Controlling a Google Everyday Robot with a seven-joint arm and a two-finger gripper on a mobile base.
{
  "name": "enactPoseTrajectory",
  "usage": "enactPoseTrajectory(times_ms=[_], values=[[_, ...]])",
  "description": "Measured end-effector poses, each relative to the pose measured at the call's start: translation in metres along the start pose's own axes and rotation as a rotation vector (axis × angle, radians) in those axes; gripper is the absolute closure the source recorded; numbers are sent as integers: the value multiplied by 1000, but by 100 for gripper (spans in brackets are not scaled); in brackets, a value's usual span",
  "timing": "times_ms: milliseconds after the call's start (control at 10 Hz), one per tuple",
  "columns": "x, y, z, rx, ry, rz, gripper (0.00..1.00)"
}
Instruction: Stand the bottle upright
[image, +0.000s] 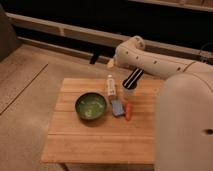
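Dim warm light pools on the wooden table (100, 142), the background dark; the gripper (110, 63) hangs just beyond its far edge

Gripper (110, 63) past far edge of table (100, 140); bottle (110, 88) close between green bowl (91, 106) and cup (128, 92); open above

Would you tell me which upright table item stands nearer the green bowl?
The slim whitish bottle, beside the bowl's rim; the stick-filled cup stands farther right. The claw seems beyond the table's far edge.

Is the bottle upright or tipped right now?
Upright: the bottle stands cap-up on the table, beside the green bowl. The gripper is in view.
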Motion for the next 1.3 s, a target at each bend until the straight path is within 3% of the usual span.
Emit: enactPoseTrajectory(times_ms=[300, 700, 900, 1000, 1300], values=[[-12, 19, 10, -11, -28, -41, 35], [-24, 46, 44, -139, -51, -46, 35], [-18, 41, 65, -180, -28, -13, 35], [-11, 36, 82, -205, 8, 18, 35], [-6, 32, 90, -217, 29, 37, 35]])
